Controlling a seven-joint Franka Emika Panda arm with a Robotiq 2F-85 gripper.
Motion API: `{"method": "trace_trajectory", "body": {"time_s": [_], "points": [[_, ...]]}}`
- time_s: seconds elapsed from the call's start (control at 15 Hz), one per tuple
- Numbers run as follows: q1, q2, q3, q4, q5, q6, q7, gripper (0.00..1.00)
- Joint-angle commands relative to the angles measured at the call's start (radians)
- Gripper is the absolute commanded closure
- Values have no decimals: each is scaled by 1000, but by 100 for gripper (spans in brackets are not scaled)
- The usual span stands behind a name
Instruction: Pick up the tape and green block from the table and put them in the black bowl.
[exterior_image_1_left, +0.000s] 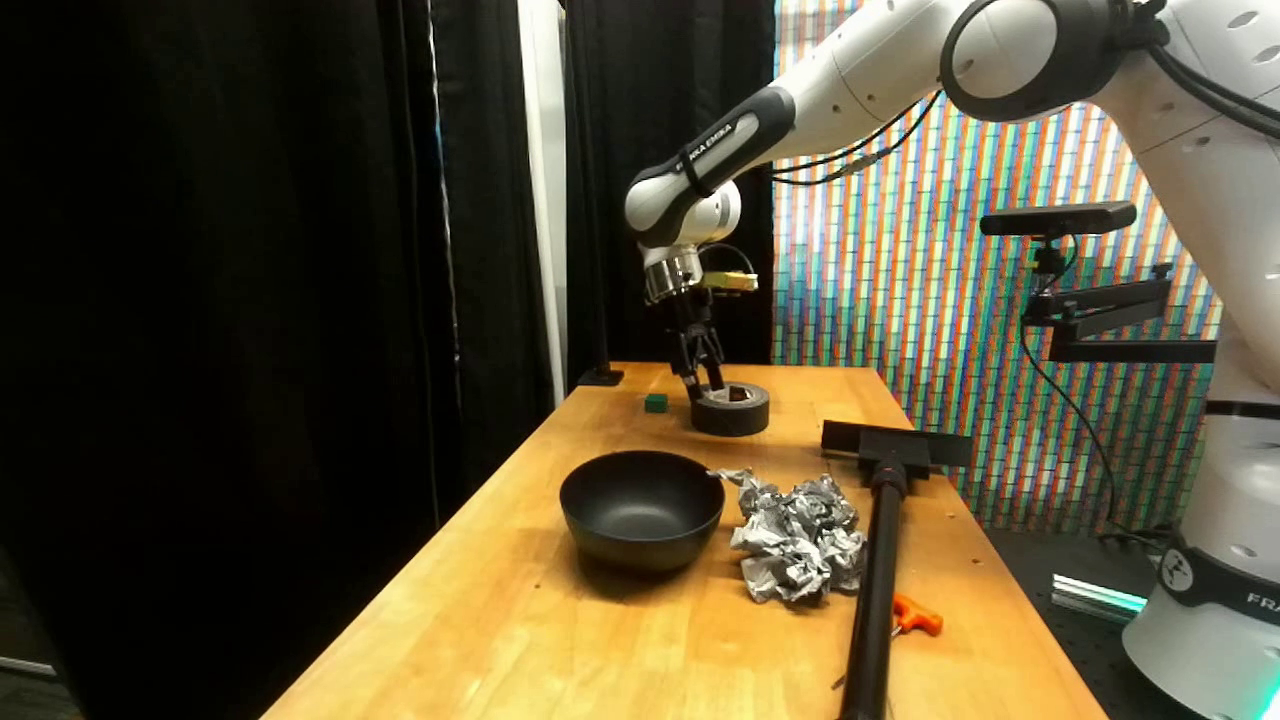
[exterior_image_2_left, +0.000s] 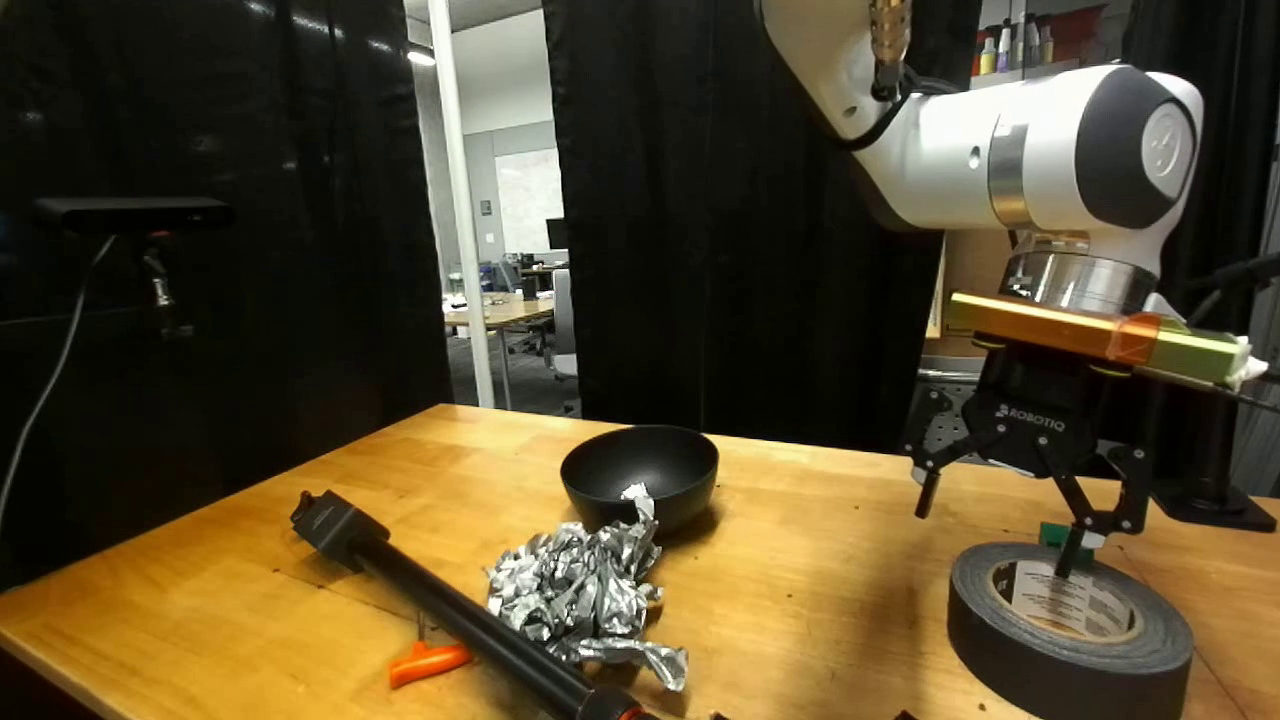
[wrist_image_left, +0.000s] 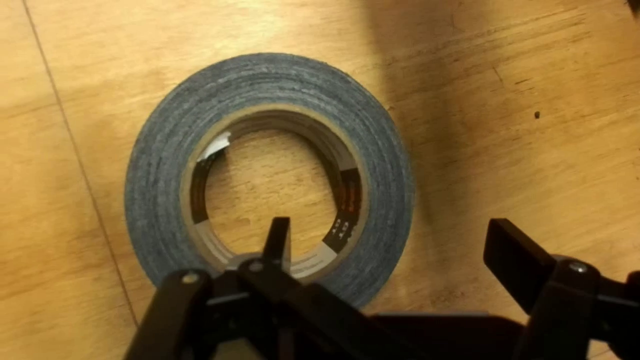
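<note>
Tape (exterior_image_1_left: 730, 417) lies flat, axis vertical; end effector (exterior_image_2_left: 995, 542) spread wide over its rim.

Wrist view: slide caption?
Open gripper over the tape on a wooden table, one fingertip seen across its centre hole, the other outside the tape.

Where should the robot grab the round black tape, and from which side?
The tape is probably best pinched by its ring wall, coming straight down from above. It lies flat with its open centre hole facing up, so one of the jaws could go inside the hole and the other outside the ring.
</note>
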Motion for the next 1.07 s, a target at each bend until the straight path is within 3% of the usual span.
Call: {"method": "trace_trajectory", "body": {"time_s": [0.0, 0.93, 1.0], "points": [[-4, -2, 3, 4, -5, 9, 28, 0], [10, 20, 9, -48, -8, 6, 73, 0], [11, 19, 9, -48, -10, 8, 75, 25]]}}
